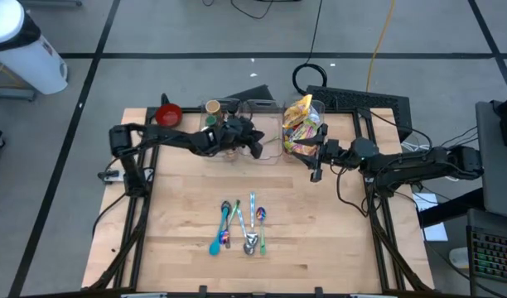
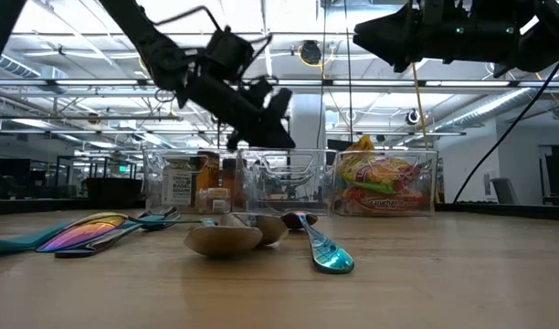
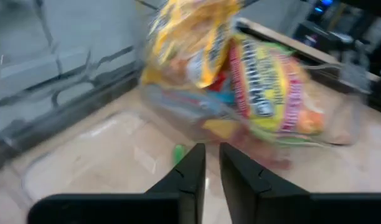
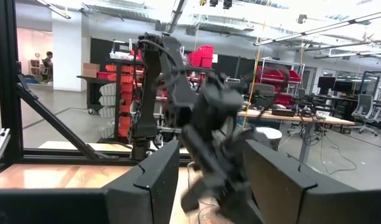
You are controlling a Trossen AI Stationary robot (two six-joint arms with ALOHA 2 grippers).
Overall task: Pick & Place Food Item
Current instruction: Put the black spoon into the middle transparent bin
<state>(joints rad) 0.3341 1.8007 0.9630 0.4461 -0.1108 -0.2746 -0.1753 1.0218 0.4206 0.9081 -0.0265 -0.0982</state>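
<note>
A heap of bright yellow and red snack bags (image 1: 299,124) fills the right-hand clear bin (image 2: 385,185) at the table's far side. It also shows in the left wrist view (image 3: 253,81). My left gripper (image 1: 255,142) hovers above the middle clear bin (image 2: 284,187), its fingers (image 3: 212,168) slightly open with nothing between them. A small green thing (image 3: 179,153) lies in the bin below it. My right gripper (image 1: 313,159) is open and empty, raised just in front of the snack bin, facing my left arm (image 4: 203,118).
Several colourful spoons (image 1: 241,225) lie in the middle of the wooden table. A red bowl (image 1: 168,114) stands at the far left. Jars (image 2: 197,187) stand in the left clear bin. The near half of the table has free room around the spoons.
</note>
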